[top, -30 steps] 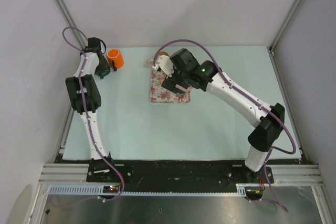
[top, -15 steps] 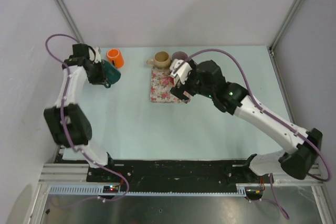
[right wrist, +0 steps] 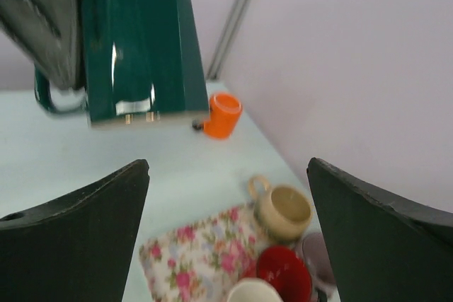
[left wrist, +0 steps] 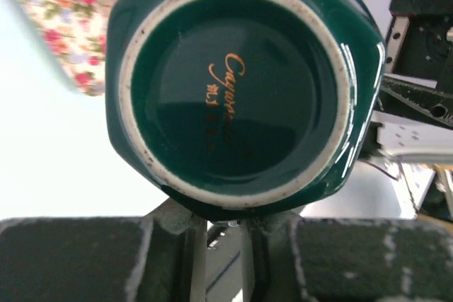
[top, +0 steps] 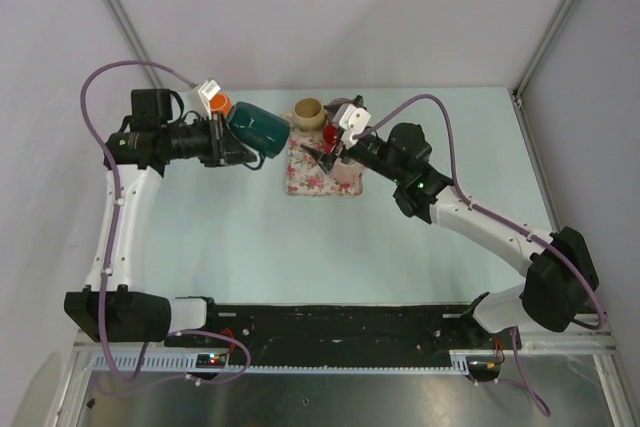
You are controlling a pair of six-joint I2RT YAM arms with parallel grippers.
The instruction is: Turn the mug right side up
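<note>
A dark green mug (top: 260, 127) is held in the air on its side by my left gripper (top: 235, 142), just left of the floral cloth (top: 305, 175). In the left wrist view its round base (left wrist: 241, 90) faces the camera, and my left gripper (left wrist: 223, 224) is shut on the mug's lower edge. My right gripper (top: 330, 152) hovers open and empty over the cloth's far half. In the right wrist view the green mug (right wrist: 138, 47) hangs up and to the left of the open right gripper (right wrist: 228, 167).
An orange mug (top: 220, 107) stands at the far left, also seen in the right wrist view (right wrist: 223, 114). A beige mug (top: 308, 113), a red mug and a greyish mug cluster by the cloth's far edge, and a white mug stands on the cloth's right side.
My left arm has lifted the green mug from the far left of the table, swung it right toward the cloth and tipped it on its side. My right arm has shifted over the cloth.
</note>
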